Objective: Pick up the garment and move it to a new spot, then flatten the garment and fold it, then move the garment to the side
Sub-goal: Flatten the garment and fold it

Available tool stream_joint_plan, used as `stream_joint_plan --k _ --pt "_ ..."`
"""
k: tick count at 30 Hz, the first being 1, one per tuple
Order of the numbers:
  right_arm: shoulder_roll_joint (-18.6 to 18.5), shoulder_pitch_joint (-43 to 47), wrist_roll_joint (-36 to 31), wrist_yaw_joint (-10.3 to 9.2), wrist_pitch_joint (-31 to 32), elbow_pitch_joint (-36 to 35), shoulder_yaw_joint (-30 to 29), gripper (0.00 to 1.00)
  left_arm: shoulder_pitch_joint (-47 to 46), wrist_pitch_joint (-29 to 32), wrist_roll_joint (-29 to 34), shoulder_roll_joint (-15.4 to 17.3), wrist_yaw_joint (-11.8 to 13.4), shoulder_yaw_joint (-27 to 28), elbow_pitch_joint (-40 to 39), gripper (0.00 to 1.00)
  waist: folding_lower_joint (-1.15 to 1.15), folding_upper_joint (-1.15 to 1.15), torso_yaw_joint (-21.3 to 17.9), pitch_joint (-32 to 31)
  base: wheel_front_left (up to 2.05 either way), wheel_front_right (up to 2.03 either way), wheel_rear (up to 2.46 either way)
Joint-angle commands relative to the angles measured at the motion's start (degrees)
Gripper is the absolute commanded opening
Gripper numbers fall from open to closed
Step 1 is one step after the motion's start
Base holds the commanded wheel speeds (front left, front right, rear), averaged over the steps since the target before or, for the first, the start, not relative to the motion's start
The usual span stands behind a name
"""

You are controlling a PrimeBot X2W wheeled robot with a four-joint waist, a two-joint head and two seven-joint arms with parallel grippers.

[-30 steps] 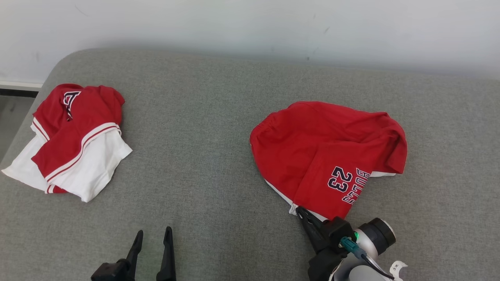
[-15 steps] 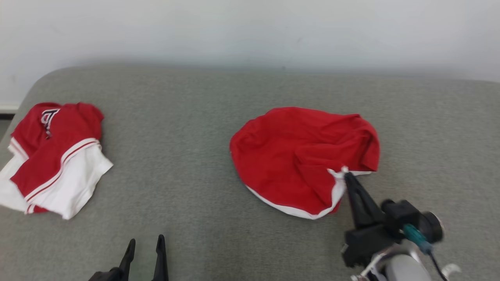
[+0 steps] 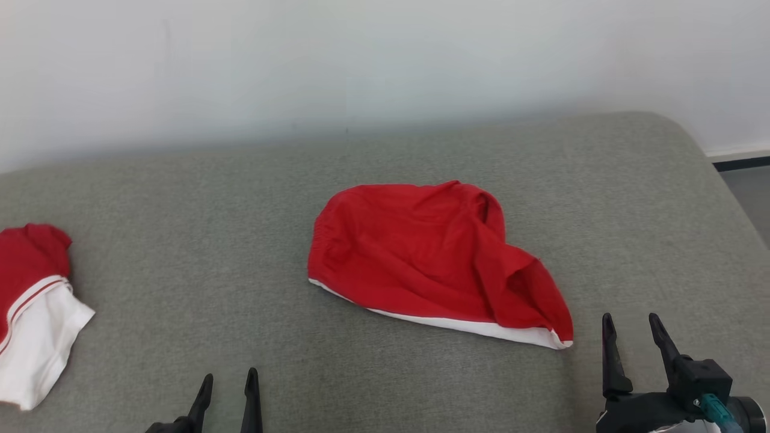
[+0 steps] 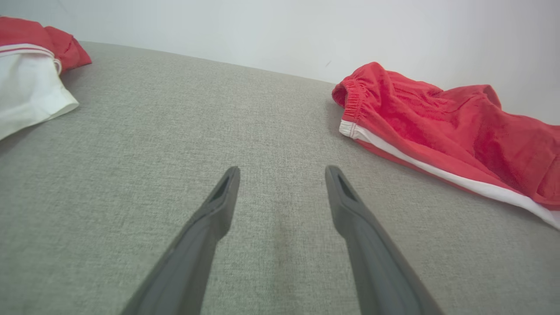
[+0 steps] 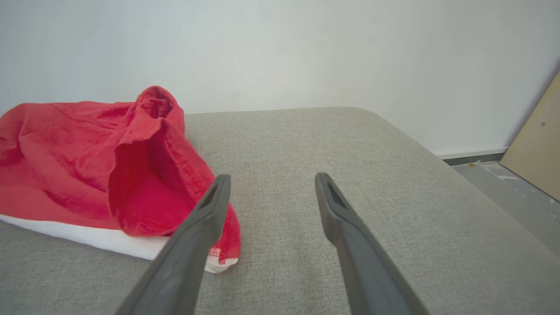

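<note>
On grey fabric surface, red garment (white-trimmed), pale wall behind

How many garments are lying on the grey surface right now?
2. The red shorts lie in the middle; a red-and-white garment lies at the far left, partly cut off by the frame.

A red and white shirt lies near the left end of the grey cushion, which sits against a white wall. Past the cushion's right end are grey floor and a tan board.
</note>
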Motion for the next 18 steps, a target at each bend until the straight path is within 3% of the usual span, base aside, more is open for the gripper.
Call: stream_joint_plan --k 1,11,18 --pt "0.24 0.26 -0.10 -0.12 0.00 -0.29 0.05 1.00 0.51 -0.20 0.38 -0.02 0.01 0.23 0.23 1.00 0.00 0.00 -1.35 -0.88 0.00 0.00 0.00" --pt "0.34 -0.15 0.78 -0.13 0.00 -4.95 5.73 1.00 1.40 -0.20 1.68 -0.04 0.24 0.79 -0.14 1.00 0.00 0.00 0.44 -1.82 0.00 0.00 0.00" --pt "0.33 1.22 1.06 -0.12 -0.01 -4.56 10.26 1.00 1.83 -0.20 3.10 -0.03 0.64 1.82 -1.37 1.00 0.00 0.00 1.80 -1.89 0.00 0.00 0.00"
